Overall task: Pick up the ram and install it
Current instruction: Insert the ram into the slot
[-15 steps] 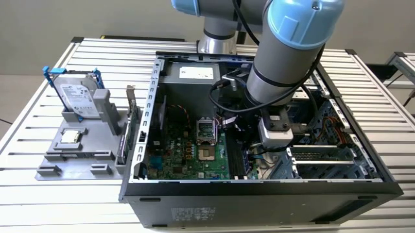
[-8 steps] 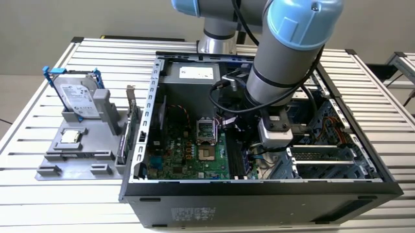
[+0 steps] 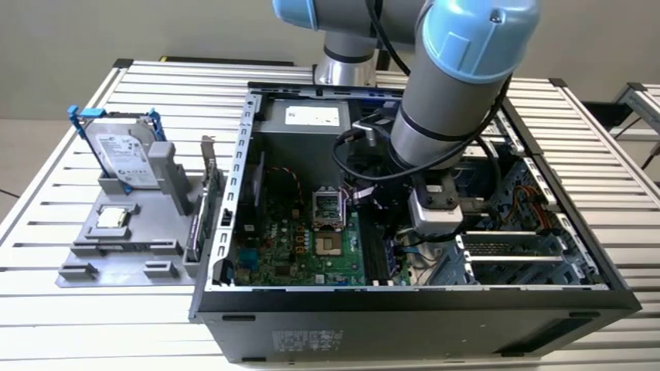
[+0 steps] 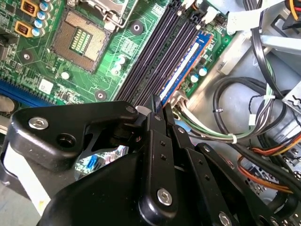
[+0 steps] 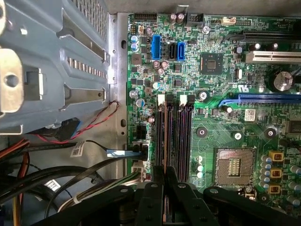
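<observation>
The ram (image 4: 181, 70) is a thin stick with a blue edge and a white label. It is held on edge above the black memory slots (image 4: 155, 52), beside the case cables. My gripper (image 4: 161, 104) is shut on the ram's middle, its black fingers (image 4: 155, 141) pressed close on either side. In the first wrist view the ram (image 5: 165, 136) runs along the slots and into my gripper (image 5: 165, 170). The exterior view has my gripper (image 3: 428, 232) low inside the open computer case, over the motherboard's (image 3: 299, 247) side toward the exterior view's right.
The bare processor socket (image 5: 233, 165) lies beside the slots. Bundled cables (image 4: 244, 132) and a metal drive cage (image 5: 51, 66) crowd the other side. Outside the case, a grey fixture (image 3: 113, 255) holds a silver hard drive with blue rails (image 3: 122, 151) and a bracketed card (image 3: 206, 201).
</observation>
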Robot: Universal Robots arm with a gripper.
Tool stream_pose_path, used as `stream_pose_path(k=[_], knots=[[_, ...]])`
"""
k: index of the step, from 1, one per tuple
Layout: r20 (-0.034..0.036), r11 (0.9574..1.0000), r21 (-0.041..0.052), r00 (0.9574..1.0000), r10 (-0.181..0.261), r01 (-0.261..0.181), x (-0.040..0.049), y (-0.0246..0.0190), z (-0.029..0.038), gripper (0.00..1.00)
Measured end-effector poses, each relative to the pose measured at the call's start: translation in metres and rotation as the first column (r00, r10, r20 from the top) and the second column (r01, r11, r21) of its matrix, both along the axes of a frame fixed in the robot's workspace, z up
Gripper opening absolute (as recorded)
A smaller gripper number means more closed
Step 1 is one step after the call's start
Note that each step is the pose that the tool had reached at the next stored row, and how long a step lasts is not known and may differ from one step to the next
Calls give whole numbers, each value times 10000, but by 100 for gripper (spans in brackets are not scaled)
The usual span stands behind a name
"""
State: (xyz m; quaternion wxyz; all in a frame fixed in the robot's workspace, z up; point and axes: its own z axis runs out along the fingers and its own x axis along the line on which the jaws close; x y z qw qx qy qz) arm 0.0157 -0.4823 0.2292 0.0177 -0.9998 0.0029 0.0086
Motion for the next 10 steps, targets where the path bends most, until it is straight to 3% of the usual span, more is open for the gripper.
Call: stream_pose_path(k=[10], knots=[[1, 10000, 3, 10000, 1, -1, 13, 26, -79, 0]])
